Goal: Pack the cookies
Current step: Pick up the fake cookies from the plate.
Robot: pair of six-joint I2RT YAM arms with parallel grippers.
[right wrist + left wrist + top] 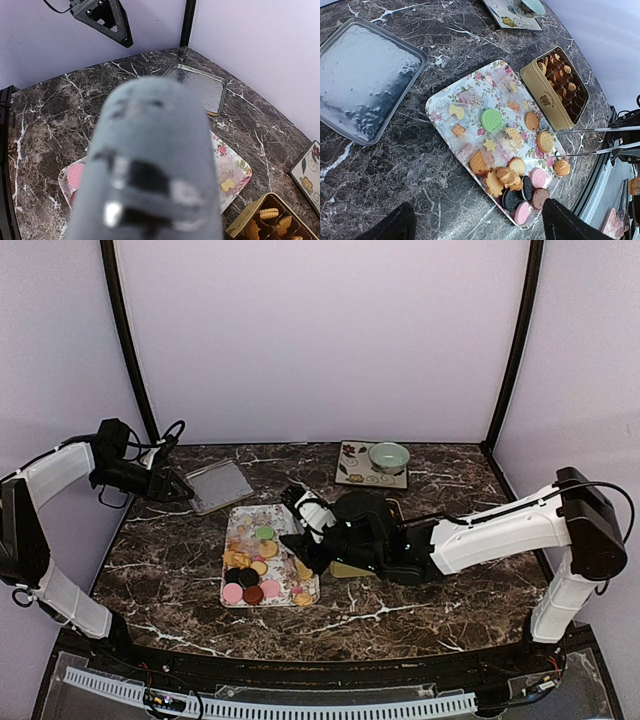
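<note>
- Dark marble table (pixel 420 610); lilac walls (pixel 320 340).
- Cookies (pixel 492 120): tan, pink, green, dark brown, on flowered tray (pixel 436 106).
- Left gripper (pixel 480 223) fingers apart; right gripper (pixel 306 558) partly open.

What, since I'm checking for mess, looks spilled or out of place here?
Nothing looks spilled: the small assorted cookies all lie on the flowery rectangular tray or in the gold tin.

- Right wrist cam: blurred grey mass (pixel 150 165) right at the lens, unidentifiable; blocks most of the floral tray (pixel 240 167) beyond it.
- Right of that mass, gold tin (pixel 243 225) cropped by the bottom edge.
- From above, right gripper (pixel 310 545): jaw gap unreadable, dark on dark.
- Own cam, left gripper (pixel 475 205): fingers (pixel 395 225) cropped by the bottom edge, only tips show.
</note>
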